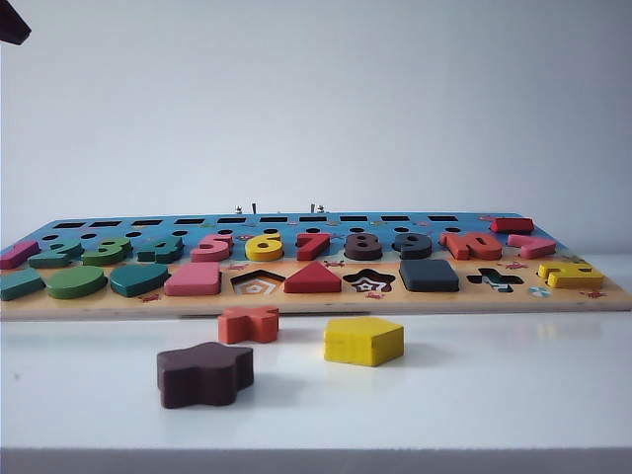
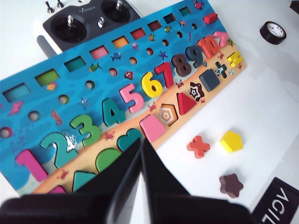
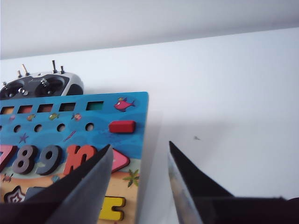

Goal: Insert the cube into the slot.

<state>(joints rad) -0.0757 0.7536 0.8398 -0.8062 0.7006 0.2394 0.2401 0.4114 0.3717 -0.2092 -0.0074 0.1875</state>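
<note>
Noted first a white surface (image 1: 494, 395), carrying everything. Found on it a long wooden puzzle board (image 1: 316, 301), blue and sand-coloured, with painted numbers and flat shapes in its recesses.

Saw the left end effector (image 2: 141, 142) above the low-number end of the board, jaws pressed together, gripping nothing. Saw the right end effector (image 3: 140, 145) over the opposite end near the number ten, jaws standing well apart, nothing between them.

Located the cube (image 1: 429, 275), a flat dark navy square wooden block with rounded corners, sitting in the slot between the star recess and the cross recess; could not see any checkerboard floor around it. Judged the insertion as done or nearly done.

Noticed also, loose in front of the board, a brown flower-shaped block (image 1: 204, 374), a yellow pentagon block (image 1: 363, 341) and an orange cross block (image 1: 248, 324).

Possible trouble from here: could not confirm from these views that every edge is fully seated. If one corner rides on the rim, could tip out again when the board is bumped, for example by a low pass of the open right end effector.
</note>
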